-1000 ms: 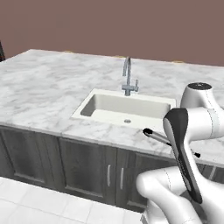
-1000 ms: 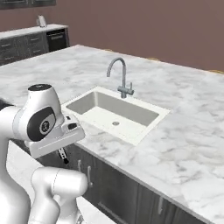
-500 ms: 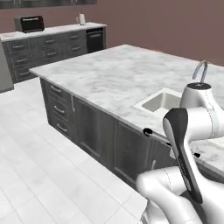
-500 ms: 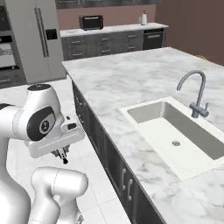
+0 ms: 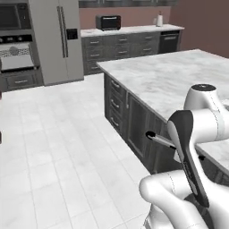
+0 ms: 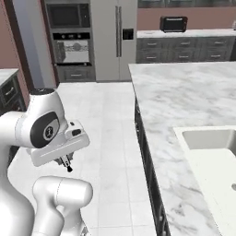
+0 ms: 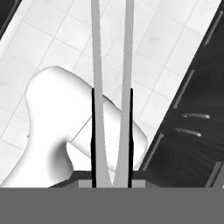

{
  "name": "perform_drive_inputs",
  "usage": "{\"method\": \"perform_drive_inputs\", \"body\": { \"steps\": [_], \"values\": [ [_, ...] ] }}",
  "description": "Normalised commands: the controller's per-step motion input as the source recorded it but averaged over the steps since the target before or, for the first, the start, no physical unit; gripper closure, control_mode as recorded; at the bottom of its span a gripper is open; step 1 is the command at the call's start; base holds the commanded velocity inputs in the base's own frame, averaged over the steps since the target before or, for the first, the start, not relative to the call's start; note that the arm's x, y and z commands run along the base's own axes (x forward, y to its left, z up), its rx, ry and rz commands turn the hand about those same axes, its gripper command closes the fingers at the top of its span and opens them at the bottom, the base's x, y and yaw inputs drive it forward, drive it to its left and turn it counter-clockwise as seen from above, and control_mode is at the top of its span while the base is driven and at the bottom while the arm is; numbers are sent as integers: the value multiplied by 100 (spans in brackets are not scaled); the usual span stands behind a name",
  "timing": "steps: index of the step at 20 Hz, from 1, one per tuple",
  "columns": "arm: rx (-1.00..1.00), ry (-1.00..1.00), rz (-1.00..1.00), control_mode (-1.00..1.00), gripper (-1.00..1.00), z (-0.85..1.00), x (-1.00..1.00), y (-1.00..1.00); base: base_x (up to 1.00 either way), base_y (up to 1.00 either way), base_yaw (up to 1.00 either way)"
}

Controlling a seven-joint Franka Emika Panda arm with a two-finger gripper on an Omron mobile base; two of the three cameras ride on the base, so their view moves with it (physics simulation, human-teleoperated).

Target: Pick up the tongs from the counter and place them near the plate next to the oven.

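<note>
Tongs [image 7: 111, 87] already off the island [image 5: 179, 76], clamped between closed claw [image 7: 111, 177] fingers, arms running toward 12 o'clock in hand view; remaining: travel to toaster oven [image 5: 108, 22] at far 12 o'clock, set down near plate, not visible.

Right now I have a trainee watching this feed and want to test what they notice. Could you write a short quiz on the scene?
1. True or false: the gripper is shut on the tongs.
2. The toaster oven stands on: A) the floor, B) the far counter, C) the fridge.
3. Fill in: in the right base view, the sink is set into a white ___ top with grey veins.

Key: 1 true; 2 B; 3 marble.
</note>
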Motion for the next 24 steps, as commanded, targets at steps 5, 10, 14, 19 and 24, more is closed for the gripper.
{"method": "perform_drive_inputs", "body": {
  "steps": [5, 10, 14, 19, 24],
  "values": [
    [0, 0, 0, 100, 100, 0, 0, 0, -7, 6, 25],
    [0, 0, 0, 100, 100, 0, 0, 0, 15, 51, 17],
    [0, 0, 0, 100, 100, 0, 0, 0, 89, 50, 9],
    [0, 0, 0, 100, 100, 0, 0, 0, 100, 35, 0],
    [0, 0, 0, 100, 100, 0, 0, 0, 100, 49, 0]
  ]
}}
